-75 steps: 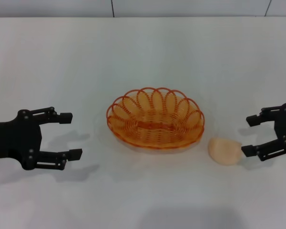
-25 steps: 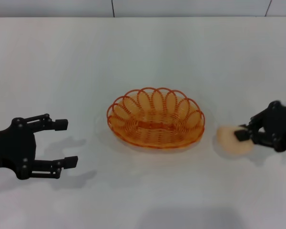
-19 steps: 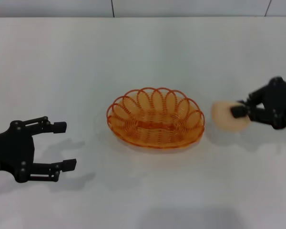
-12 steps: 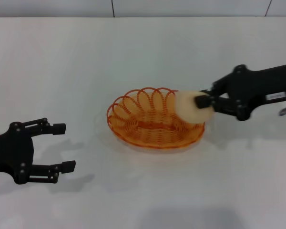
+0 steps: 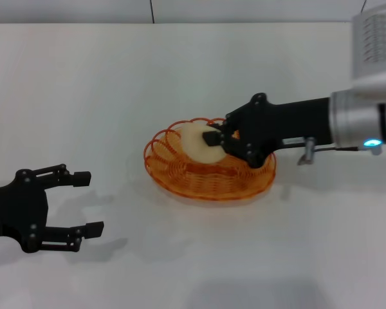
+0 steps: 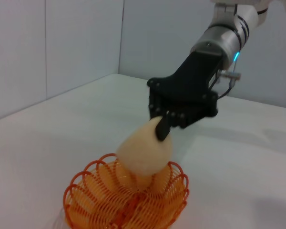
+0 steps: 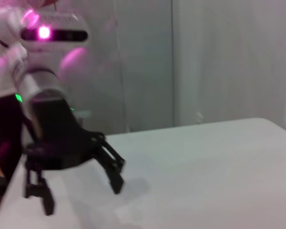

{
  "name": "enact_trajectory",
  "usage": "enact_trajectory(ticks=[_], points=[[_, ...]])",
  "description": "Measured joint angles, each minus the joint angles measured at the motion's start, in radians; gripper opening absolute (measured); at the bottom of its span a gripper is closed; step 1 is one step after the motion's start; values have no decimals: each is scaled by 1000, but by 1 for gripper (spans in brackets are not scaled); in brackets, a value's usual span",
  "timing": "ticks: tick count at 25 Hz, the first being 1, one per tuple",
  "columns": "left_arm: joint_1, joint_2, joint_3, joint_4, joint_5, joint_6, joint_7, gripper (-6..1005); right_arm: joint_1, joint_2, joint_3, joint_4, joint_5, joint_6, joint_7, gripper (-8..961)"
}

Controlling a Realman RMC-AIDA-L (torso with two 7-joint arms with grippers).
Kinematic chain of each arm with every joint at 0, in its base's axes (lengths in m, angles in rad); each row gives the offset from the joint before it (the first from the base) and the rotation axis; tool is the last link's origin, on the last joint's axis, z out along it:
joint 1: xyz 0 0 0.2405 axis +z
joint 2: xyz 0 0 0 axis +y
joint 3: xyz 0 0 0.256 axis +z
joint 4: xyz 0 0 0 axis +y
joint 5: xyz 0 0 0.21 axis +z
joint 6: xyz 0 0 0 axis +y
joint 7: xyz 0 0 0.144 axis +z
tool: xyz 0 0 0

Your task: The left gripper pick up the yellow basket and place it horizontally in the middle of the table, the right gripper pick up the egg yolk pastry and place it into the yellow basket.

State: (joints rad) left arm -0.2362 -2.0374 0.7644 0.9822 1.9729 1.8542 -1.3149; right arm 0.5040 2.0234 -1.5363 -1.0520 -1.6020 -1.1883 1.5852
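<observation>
head view shows the yellow basket [image 5: 210,164], an oval of orange-yellow wire with a looped scalloped rim and a coiled base, sitting near the middle of the plain white table [image 5: 180,77]. the right gripper [image 5: 220,137], matte black with angular jaws on a black wrist that turns to a silver cylinder, reaches in from the right with its fingers closed on the egg yolk pastry [image 5: 197,141]. the pastry is a smooth, pale peach-beige dome, held over the basket's rear-left part, above the wire. a small white label sits on the black wrist; its writing is too small to read. a blue light glows on the silver section.

the left gripper [image 5: 83,202], same black angular build, hangs over the table well to the left of the basket, fingers spread wide and holding nothing.

the left wrist view shows the pastry [image 6: 144,151] pinched at its top by the right gripper [image 6: 163,130], hanging just above the basket [image 6: 126,202]. the right wrist view shows the left gripper [image 7: 81,191] far off, jaws apart.
</observation>
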Motion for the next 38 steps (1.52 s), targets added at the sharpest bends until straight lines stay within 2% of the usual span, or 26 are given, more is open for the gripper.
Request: enact_trajectory(ticks=[7,20,22,26,33,38], points=[[0,-1,-1,-2,6,-3,0,894,10,2,-183,8,14,255,-16,66],[2,-1,0,-2,6,-4,0,894,3,-2,-196,15,17,241,-31,107],[2,-1,0,-2,6,-4,0,894,-3,-5,-184,12,17,217,-32,305],[3,-1,0,-2,6,-4,0,894,-28,-9,-99,5,7,93,-42,460],[3,-1,-1,-2,6,-6,1,894,-92,-15,186,9,-46,-204,-100,768],[2,-1,-2,-2,-1,-18,1,894,-134,-19,369,15,-92,-352,-142,883]])
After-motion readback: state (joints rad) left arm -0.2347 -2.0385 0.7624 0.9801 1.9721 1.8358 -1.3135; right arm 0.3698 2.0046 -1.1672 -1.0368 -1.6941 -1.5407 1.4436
